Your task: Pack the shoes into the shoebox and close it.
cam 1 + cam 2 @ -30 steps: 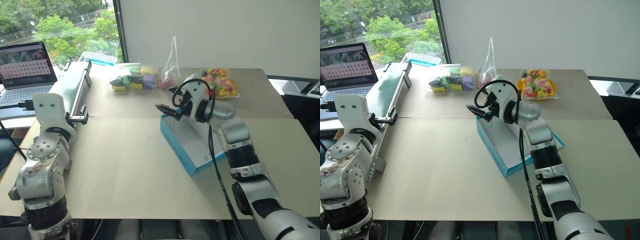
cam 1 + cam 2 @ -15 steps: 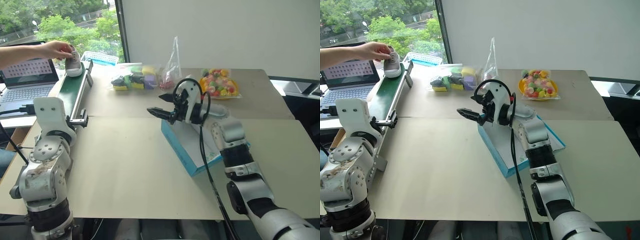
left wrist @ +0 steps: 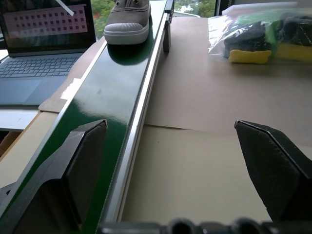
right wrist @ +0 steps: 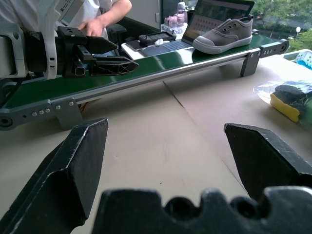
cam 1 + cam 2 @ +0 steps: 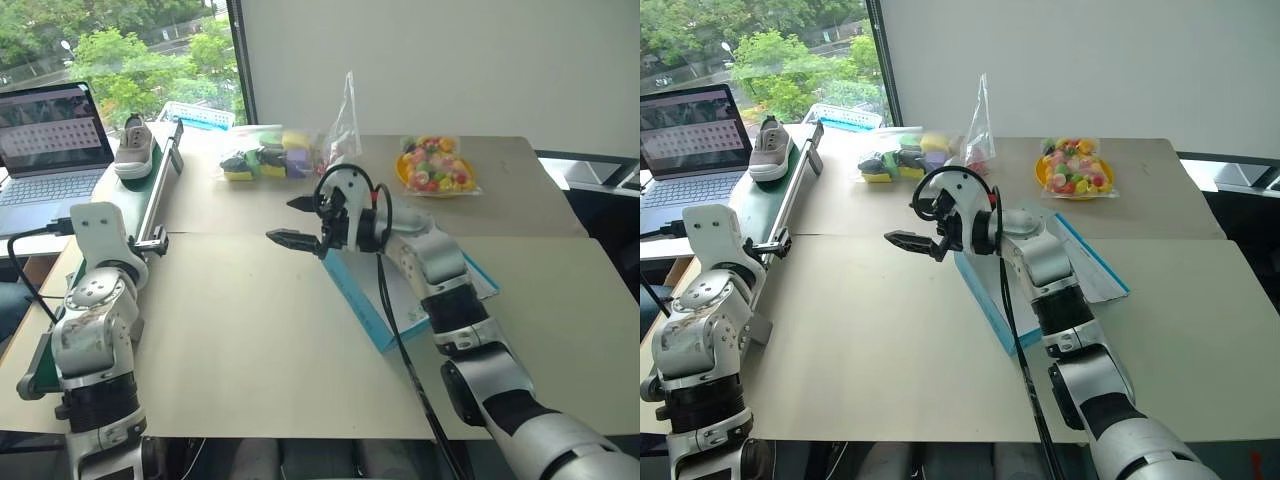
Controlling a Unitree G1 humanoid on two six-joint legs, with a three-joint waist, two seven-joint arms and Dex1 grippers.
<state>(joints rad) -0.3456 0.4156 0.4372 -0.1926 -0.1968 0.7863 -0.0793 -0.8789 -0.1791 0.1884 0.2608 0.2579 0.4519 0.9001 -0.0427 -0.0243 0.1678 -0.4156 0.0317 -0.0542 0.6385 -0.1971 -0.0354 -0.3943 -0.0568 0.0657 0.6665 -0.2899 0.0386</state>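
A pale tan table (image 5: 250, 330), made of two tops pushed together with a seam across, fills the room's near side below a white wall (image 5: 450, 60) and a window (image 5: 120, 50) onto green trees. A single grey shoe (image 5: 134, 146) with a pale sole rests at the far end of a green conveyor belt (image 3: 105, 97) along the table's left edge, beside an open laptop (image 5: 45, 140). The teal shoebox (image 5: 360, 300) lies open near the table's middle, its white inside showing. The right gripper (image 5: 290, 222) hangs over the box's left end, fingers spread wide and empty, pointing toward the belt. The left gripper (image 4: 100, 54) hovers above the belt's near end, jaws likewise apart and holding nothing. Clear bags of sponges (image 5: 265, 158) and what look like colourful sweets (image 5: 437, 165) sit along the far edge. A person's hand (image 4: 95, 24) shows beyond the belt.
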